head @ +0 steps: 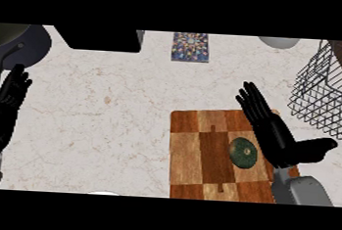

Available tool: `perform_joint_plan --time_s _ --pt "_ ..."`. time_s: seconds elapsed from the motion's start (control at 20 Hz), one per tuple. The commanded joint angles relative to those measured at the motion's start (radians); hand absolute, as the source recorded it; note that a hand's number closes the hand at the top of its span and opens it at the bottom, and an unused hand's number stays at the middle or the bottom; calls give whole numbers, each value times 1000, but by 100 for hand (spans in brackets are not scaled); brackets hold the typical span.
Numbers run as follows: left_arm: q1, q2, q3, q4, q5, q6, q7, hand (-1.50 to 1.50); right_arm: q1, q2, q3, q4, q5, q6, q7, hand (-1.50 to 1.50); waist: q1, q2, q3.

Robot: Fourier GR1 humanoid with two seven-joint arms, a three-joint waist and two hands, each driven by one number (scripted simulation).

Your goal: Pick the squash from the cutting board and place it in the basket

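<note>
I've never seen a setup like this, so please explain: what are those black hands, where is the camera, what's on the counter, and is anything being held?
This is one picture, taken as if from a humanoid robot's head, looking steeply down at a pale counter. The black shapes are the robot's own hands. The right hand is open, fingers straight, over a checkered wooden cutting board. It is just beside a round dark green squash that lies on the board. The left hand rests open at the left edge. A wire basket stands to the right of the board. Neither hand holds anything.
</note>
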Motion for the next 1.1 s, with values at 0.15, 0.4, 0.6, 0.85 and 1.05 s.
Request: perform_joint_plan --time_s 0.15,0.4,0.6,0.85,1.05 --pt "-72 -44 -37 55 13 -18 94 0 -295 -76 -96 60 -179 321 -81 150 11 24 7" --pt "-50 -73 -70 67 57 -65 149 0 -383 -210 76 -107 90 565 -290 -150 23 12 6" --pt "-83 -69 -40 114 81 -73 195 0 -185 -86 212 -173 384 411 -552 -150 -20 6 6" --pt "-117 -92 -43 120 53 -76 229 0 -37 -89 273 -371 503 284 -382 -150 -23 0 4" --pt "-118 -93 -26 110 52 -36 251 0 -116 -210 223 -516 469 373 -56 -150 -33 -6 1"
